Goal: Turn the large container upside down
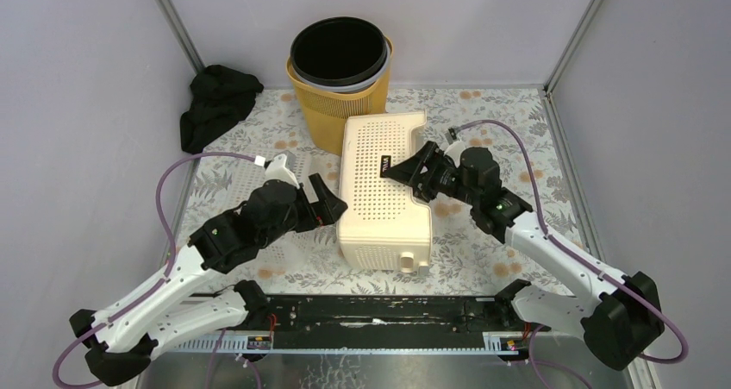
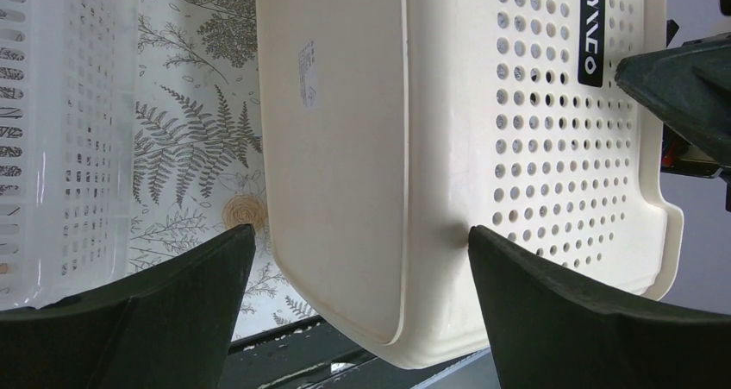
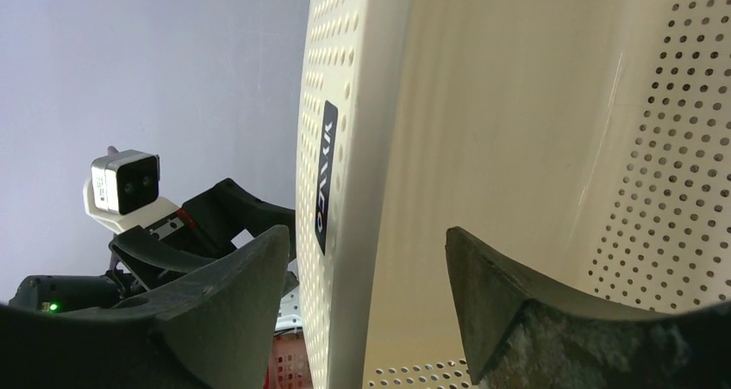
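The container [image 1: 384,182], lying on its side just in front of the bin [image 1: 340,104], looks light, stiff and smooth, so its rim seems the surest hold; the left gripper [image 1: 330,201] gapes wide, the right gripper [image 1: 401,166] straddles its edge, jaws parted

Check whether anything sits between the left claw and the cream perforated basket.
Nothing visible does. The open left claw faces the cream perforated basket at its left wall, with only patterned tablecloth between them. The clear basket lies farther left, out of the way.
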You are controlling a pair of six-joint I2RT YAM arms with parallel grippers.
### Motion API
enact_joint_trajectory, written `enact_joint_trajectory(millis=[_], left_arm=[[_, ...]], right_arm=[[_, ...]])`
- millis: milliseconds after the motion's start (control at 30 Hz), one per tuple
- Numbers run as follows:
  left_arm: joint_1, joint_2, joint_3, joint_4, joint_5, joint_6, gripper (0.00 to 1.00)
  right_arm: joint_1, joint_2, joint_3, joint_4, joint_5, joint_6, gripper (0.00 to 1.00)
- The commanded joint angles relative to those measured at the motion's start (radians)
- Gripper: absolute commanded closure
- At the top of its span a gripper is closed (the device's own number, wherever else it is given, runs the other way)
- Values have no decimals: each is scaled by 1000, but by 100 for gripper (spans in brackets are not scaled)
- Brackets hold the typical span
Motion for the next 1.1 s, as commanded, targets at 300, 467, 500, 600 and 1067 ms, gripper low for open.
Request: enact_joint_trajectory(millis=[300, 467, 500, 600, 1067], left_arm=[[3, -14, 36, -91, -58, 40, 0], [4, -10, 36, -90, -46, 43, 0], [4, -9, 35, -90, -45, 43, 0], [4, -8, 37, -90, -44, 43, 0], [3, -22, 23, -91, -28, 33, 0]], right_arm=[[-45, 138, 222, -111, -336, -56, 36], [-52, 179, 319, -306, -404, -140, 38], [-53, 184, 320, -320, -417, -142, 40], [-59, 185, 305, -332, -445, -141, 45], [-68, 177, 234, -195, -523, -56, 92]])
